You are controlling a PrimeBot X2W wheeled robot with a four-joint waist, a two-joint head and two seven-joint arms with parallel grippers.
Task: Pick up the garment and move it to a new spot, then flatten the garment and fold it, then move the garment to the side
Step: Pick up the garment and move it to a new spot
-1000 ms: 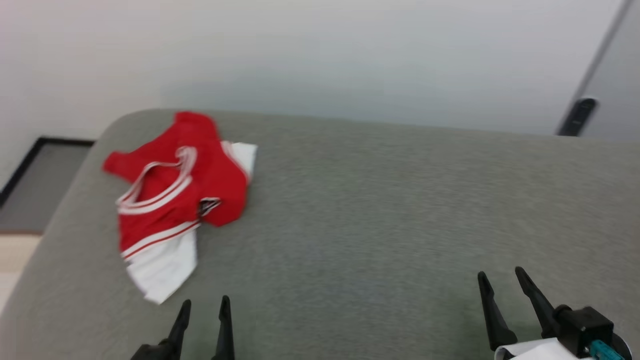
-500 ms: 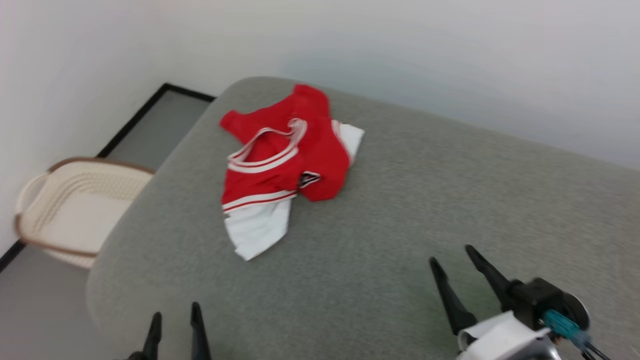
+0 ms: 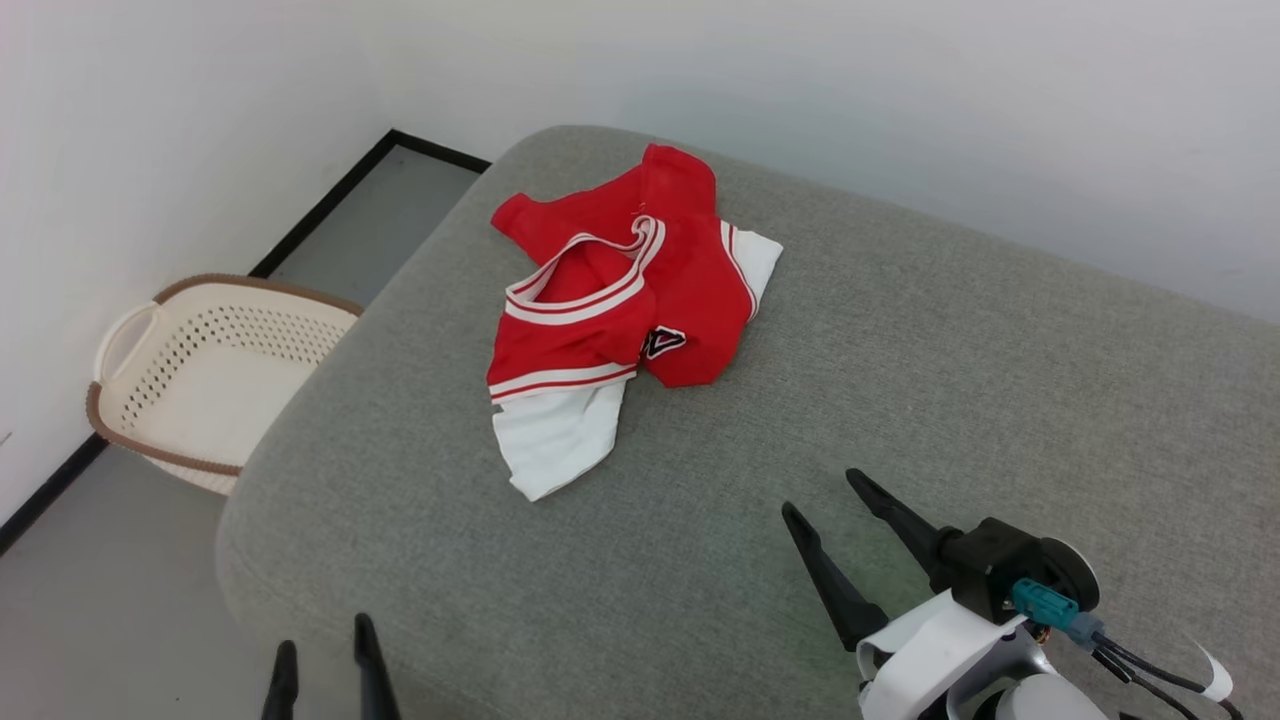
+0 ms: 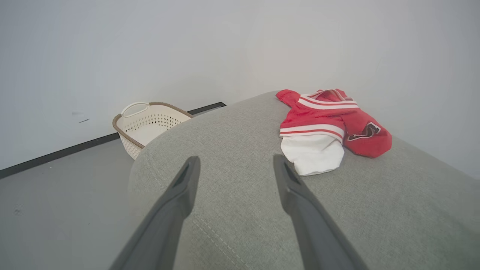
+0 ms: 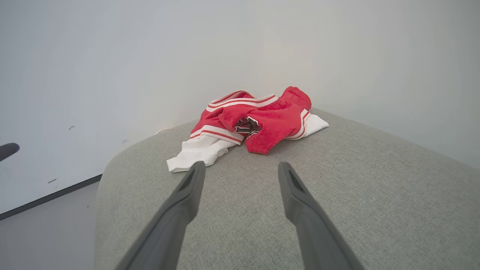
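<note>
The right hand (image 3: 820, 490) is held with its two fingers spread wide and nothing between them, low over the grey upholstered cushion (image 3: 900, 330). The left hand (image 3: 322, 632) is likewise spread wide and empty at the cushion's near edge. The garment (image 3: 610, 330) is found on the cushion well apart from both hands: ahead and to the left of the right hand, ahead and to the right of the left hand. It is crumpled in a loose heap, with the striped collar (image 3: 585, 303) uppermost and a white sleeve (image 3: 555, 440) spilled toward the hands. It is judged to be light, soft and limp, so sagging and dragging are expected when it is lifted. A pinch on a raised fold of the red body is judged surer than one on the flat sleeve. One garment and two hands are counted, and one perforated laundry basket (image 3: 255, 283) on the floor, ahead and to the left of the left hand.
</note>
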